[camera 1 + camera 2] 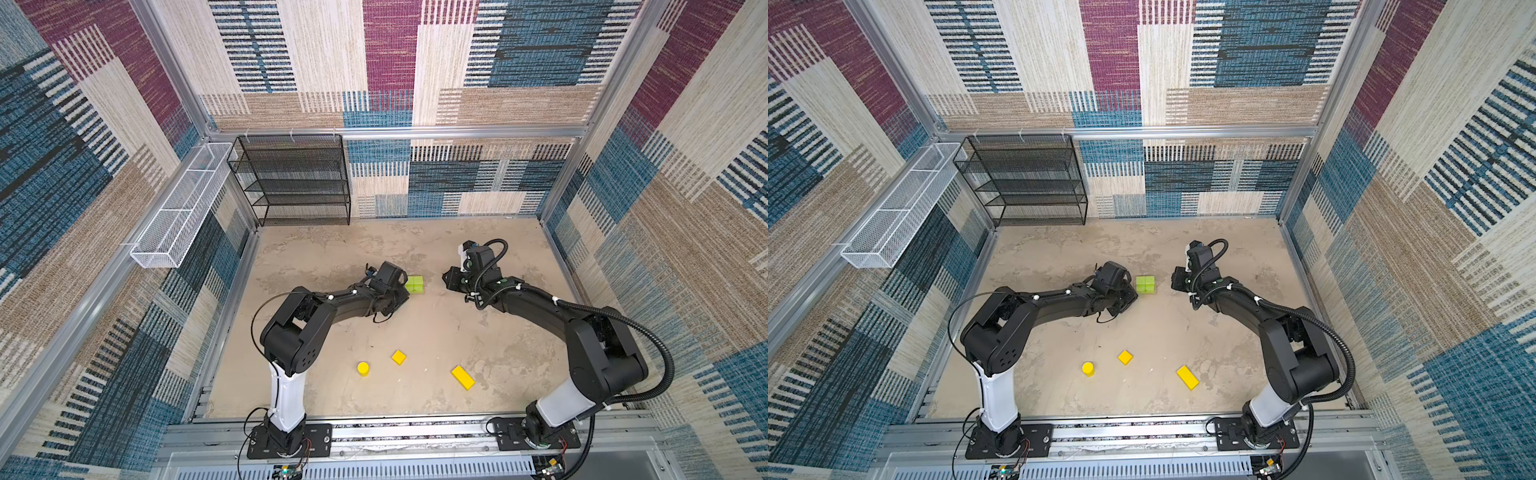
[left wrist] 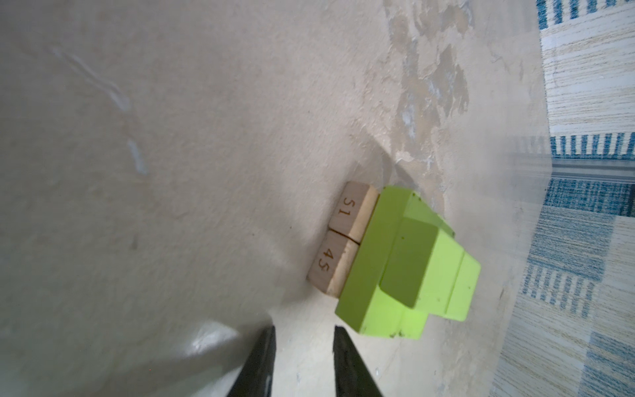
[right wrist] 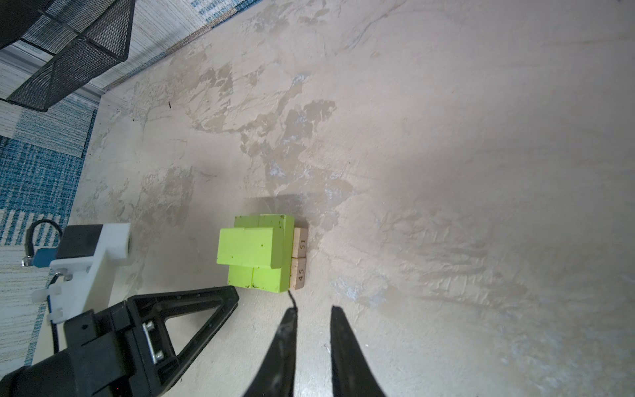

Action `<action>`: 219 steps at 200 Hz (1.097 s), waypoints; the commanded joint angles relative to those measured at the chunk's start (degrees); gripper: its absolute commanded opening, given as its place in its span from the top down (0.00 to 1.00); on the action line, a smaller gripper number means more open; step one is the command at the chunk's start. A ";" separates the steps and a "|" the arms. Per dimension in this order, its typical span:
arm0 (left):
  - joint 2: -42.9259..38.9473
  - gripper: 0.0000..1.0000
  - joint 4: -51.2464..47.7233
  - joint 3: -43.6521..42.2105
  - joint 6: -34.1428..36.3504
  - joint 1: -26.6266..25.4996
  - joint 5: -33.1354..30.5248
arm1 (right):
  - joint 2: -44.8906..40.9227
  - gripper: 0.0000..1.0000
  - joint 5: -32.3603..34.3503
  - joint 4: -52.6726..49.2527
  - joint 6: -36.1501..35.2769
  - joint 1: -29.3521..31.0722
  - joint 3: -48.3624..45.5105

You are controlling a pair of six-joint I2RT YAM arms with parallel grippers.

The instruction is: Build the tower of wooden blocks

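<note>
The tower [image 1: 415,284] [image 1: 1145,285] stands mid-table: two tan planks [image 2: 343,237] [image 3: 299,257] lie side by side at the bottom, with two crossed layers of lime-green blocks [image 2: 412,268] [image 3: 254,251] on top. My left gripper [image 2: 305,331] [image 1: 402,294] sits just left of the tower, jaws slightly apart around bare table. On the tower's right, my right gripper [image 3: 314,309] [image 1: 446,278] is also narrowly open and empty. Near the front lie a yellow cylinder [image 1: 363,368] [image 1: 1087,368], a yellow cube [image 1: 399,357] [image 1: 1125,357] and a long yellow bar [image 1: 463,377] [image 1: 1187,377].
A black mesh shelf [image 1: 291,178] [image 3: 68,51] stands at the back left against the wall. A white wire basket [image 1: 178,208] hangs on the left wall. Aluminium rails and patterned walls enclose the table on three sides.
</note>
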 commanded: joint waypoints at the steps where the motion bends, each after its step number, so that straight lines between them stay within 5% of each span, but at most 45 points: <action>1: 0.54 0.66 -0.87 0.23 0.19 0.11 -0.69 | -0.12 0.79 -0.01 1.69 0.26 0.01 -0.09; 114: -0.48 0.66 1.26 -1.58 -0.46 0.15 0.99 | -0.09 0.79 -0.60 1.64 0.46 0.03 -0.01; 219: -12.21 0.66 0.72 -5.30 5.28 -0.29 -2.13 | 3.21 0.75 -7.27 3.76 1.13 0.05 1.48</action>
